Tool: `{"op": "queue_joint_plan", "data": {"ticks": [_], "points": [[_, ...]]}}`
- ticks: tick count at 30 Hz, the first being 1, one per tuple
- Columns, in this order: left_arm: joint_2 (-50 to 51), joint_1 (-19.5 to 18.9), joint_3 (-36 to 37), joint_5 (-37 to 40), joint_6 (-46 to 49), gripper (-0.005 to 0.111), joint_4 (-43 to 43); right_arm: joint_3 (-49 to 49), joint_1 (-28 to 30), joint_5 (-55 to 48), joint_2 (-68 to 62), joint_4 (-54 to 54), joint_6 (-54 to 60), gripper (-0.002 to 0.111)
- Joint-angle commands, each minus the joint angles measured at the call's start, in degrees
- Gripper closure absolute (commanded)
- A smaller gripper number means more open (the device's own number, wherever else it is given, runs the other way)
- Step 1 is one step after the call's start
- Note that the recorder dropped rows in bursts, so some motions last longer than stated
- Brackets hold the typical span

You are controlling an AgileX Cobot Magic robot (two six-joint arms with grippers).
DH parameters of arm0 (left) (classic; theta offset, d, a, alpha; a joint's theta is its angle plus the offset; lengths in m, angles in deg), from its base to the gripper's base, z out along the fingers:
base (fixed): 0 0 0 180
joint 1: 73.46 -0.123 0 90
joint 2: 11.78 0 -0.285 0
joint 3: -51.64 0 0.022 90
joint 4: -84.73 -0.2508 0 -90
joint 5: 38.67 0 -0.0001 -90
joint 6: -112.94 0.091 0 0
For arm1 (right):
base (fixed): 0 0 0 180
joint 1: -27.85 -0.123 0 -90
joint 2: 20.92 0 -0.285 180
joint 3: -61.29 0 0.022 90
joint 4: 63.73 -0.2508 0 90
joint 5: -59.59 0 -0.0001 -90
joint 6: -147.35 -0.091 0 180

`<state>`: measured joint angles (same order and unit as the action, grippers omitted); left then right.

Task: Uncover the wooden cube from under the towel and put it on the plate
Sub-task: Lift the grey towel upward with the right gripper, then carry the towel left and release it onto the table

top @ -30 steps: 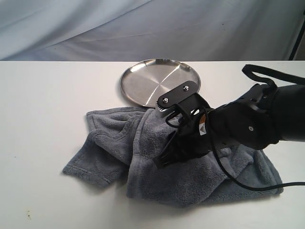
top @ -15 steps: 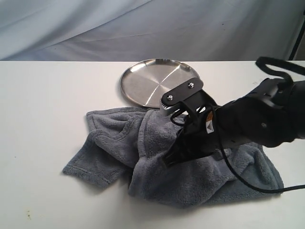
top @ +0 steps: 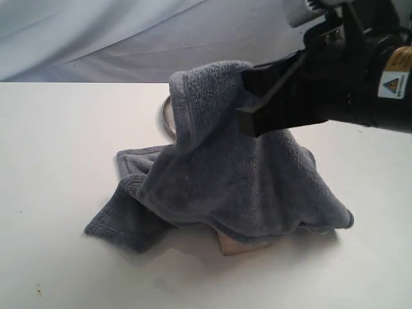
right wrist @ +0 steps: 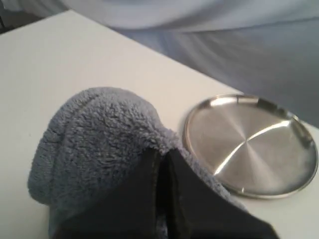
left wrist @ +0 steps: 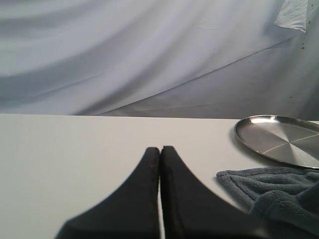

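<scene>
My right gripper [top: 250, 98] is shut on a fold of the blue-grey towel [top: 232, 167] and holds it raised well above the table, so the cloth hangs like a tent. Under its lifted front edge a corner of the pale wooden cube [top: 243, 245] shows on the table. The silver plate [top: 166, 114] is almost all hidden behind the hanging cloth. In the right wrist view the gripper [right wrist: 162, 152] pinches towel [right wrist: 94, 134] with the plate [right wrist: 254, 144] beyond. My left gripper [left wrist: 160, 148] is shut and empty, low over bare table, with plate [left wrist: 279, 139] and towel [left wrist: 269, 191] to one side.
The white table [top: 58, 148] runs wide on the left, and a pale draped backdrop [top: 96, 38] closes off the back. One end of the towel [top: 119, 219] still lies flat on the table at the left.
The right gripper closed on the towel and rose almost straight up, pulling the cloth off the table. The cube's corner came into sight and the plate became covered from view.
</scene>
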<state>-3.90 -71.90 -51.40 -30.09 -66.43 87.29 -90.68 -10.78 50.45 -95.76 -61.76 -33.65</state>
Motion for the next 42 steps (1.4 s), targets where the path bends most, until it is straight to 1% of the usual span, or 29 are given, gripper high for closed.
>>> {"op": "queue_joint_plan", "data": {"ticks": [1,6,11,17,23,29,36,42], "points": [[-0.1,0.0,0.3,-0.2,-0.1,0.105,0.0,0.0,-0.3,5.8,3.7,0.6,3.4,0.108],[-0.1,0.0,0.3,-0.2,-0.1,0.105,0.0,0.0,-0.3,14.6,4.3,0.6,5.3,0.108],[-0.1,0.0,0.3,-0.2,-0.1,0.105,0.0,-0.8,-0.3,27.9,4.0,0.6,5.3,0.108],[-0.1,0.0,0.3,-0.2,-0.1,0.105,0.0,-7.0,-0.5,28.1,-2.6,0.6,-1.5,0.108],[-0.1,0.0,0.3,-0.2,-0.1,0.105,0.0,-15.5,-5.3,28.0,-11.6,0.6,-1.5,0.108],[-0.1,0.0,0.3,-0.2,-0.1,0.105,0.0,-20.9,-7.7,28.0,-17.6,0.6,-1.5,0.108],[-0.1,0.0,0.3,-0.2,0.0,0.105,0.0,-21.6,-8.2,28.5,-22.3,0.4,-1.7,0.108],[-0.1,0.0,0.3,-0.2,0.0,0.105,0.0,-21.6,-8.8,28.5,-25.3,0.4,-5.3,0.108]]}}
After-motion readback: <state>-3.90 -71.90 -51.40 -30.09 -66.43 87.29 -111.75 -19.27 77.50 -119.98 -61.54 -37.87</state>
